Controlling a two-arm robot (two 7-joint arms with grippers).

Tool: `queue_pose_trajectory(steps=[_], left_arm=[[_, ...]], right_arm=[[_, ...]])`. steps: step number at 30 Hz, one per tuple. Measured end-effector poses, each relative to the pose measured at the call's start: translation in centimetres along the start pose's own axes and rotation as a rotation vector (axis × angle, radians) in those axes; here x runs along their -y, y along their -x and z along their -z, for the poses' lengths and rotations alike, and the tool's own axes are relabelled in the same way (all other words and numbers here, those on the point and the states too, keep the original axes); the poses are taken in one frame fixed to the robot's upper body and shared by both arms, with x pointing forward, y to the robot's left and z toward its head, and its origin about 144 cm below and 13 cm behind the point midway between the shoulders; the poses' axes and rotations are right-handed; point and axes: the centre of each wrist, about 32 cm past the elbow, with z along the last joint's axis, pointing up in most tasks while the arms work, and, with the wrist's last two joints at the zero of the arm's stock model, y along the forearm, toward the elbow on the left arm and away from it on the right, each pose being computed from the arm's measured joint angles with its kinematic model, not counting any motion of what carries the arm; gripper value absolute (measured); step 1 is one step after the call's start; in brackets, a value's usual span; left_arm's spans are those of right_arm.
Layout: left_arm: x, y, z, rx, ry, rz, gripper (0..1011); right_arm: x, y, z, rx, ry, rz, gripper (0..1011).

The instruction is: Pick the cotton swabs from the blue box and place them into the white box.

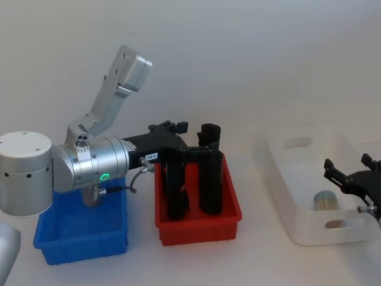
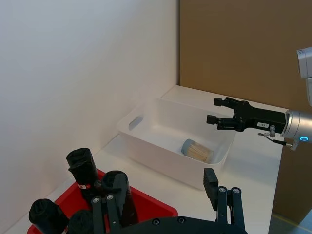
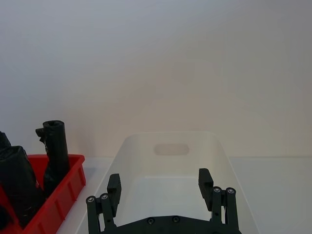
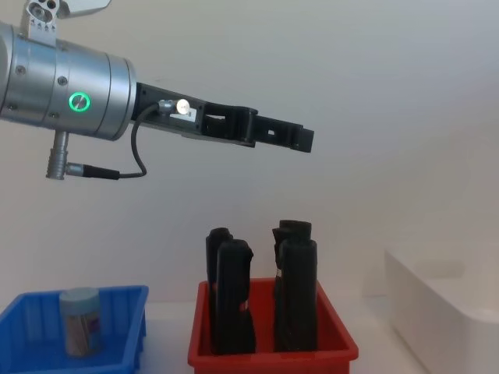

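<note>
Nearest, one tub of cotton swabs (image 4: 80,319) stands upright in the blue box (image 4: 129,333). The left gripper (image 4: 292,138) hangs high over the red bin (image 1: 199,229), fingers spread wide, empty. A low swing back could clip the tall black objects (image 1: 208,179) — or a finger could catch the thick blue rim and tip the tub. Farther off, the right gripper (image 1: 347,167), likewise wide and empty, hovers over the white box (image 1: 300,229), where a second tub (image 1: 325,200) lies — the air above is free.

White desk (image 1: 257,199), three containers.
In a row, apart: blue box (image 1: 83,247) toward the left edge, red bin (image 1: 199,229) mid-desk, white box (image 1: 309,231) toward the right edge.
</note>
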Motion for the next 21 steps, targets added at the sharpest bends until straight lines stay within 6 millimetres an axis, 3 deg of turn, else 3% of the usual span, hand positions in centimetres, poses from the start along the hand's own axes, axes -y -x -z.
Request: queue_pose_trajectory(steps=[14, 21], left_arm=[[0.0, 0.0, 0.1, 0.002, 0.001, -0.004, 1004], [0.2, 0.5, 1.1, 0.024, 0.013, -0.048, 1004]], right_arm=[[0.0, 0.2, -0.2, 0.007, -0.014, -0.009, 1001], [0.6, 1.3, -0.5, 0.021, -0.022, -0.036, 1001]])
